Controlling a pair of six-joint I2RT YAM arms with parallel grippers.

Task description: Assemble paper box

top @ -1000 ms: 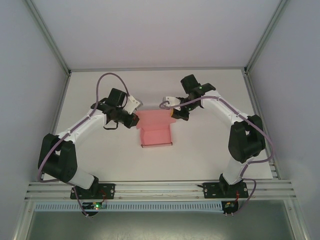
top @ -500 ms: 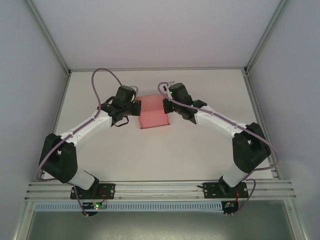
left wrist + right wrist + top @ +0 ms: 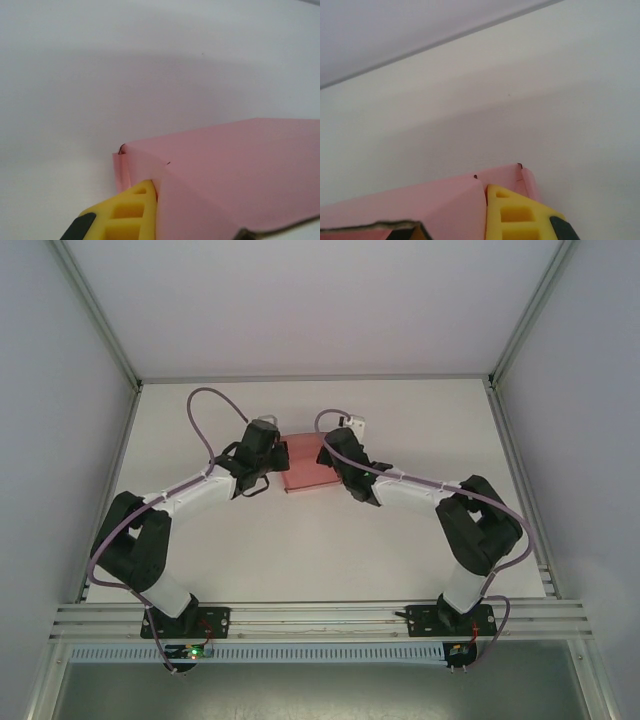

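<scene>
The paper box (image 3: 305, 468) is a small pink card shape held up above the white table (image 3: 300, 560) toward the back, between my two grippers. At its left side my left gripper (image 3: 279, 458) is shut on the card. In the left wrist view one yellow finger (image 3: 130, 215) presses against a side fold of the box (image 3: 240, 170), and the other finger is hidden behind the card. My right gripper (image 3: 329, 458) is shut on the box's right side. There a yellow finger (image 3: 520, 215) lies against the pink wall (image 3: 420, 205).
Both arms reach forward and inward, low over the table, with purple cables (image 3: 205, 405) looping above them. Grey enclosure walls stand left, right and behind. An aluminium rail (image 3: 320, 615) runs along the near edge by the arm bases.
The pink card went from a longer, opened-out sheet to a shorter, compact shape farther back. Both grippers moved inward against its sides, and both arms stretched farther forward.
</scene>
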